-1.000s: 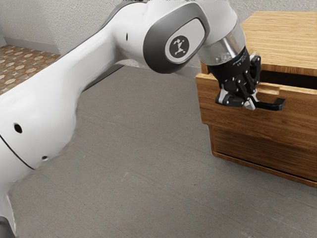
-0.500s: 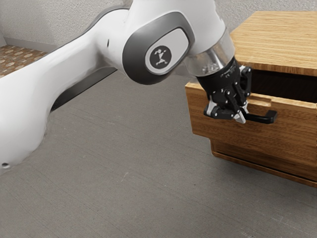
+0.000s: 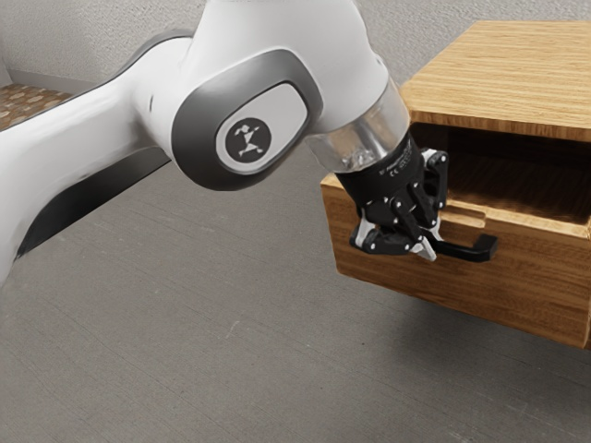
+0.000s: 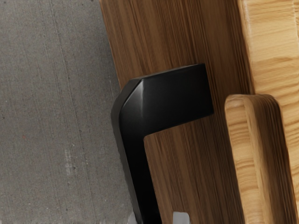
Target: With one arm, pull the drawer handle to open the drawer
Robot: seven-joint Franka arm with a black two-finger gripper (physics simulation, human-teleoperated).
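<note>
Your Franka arm (image 3: 138, 120) stretched across from the exterior view's left, above the grey floor (image 3: 231, 332).

- **Grip:** The gripper (image 3: 404, 245) was clenched on the drawer handle (image 3: 466, 247). The black fingers pinched the end of the bar nearest the wrist, and the rest of the bar ran on past the hand.
- **Wrist view:** The handle's bent corner (image 4: 159, 107) sat beyond the fingertips, against the wood front.
- **Drawer:** The drawer (image 3: 443, 286) stood partly out of the cabinet (image 3: 517, 65), with a dark opening showing behind the hand.

My judgement is that the pull was under way but not finished. Because the grip was off-centre, you needed to draw straight back along the drawer's run. That meant holding the wrist level, keeping the squeeze firm and going slowly, since any sideways drift risked racking the drawer or slipping off the bar.
</note>
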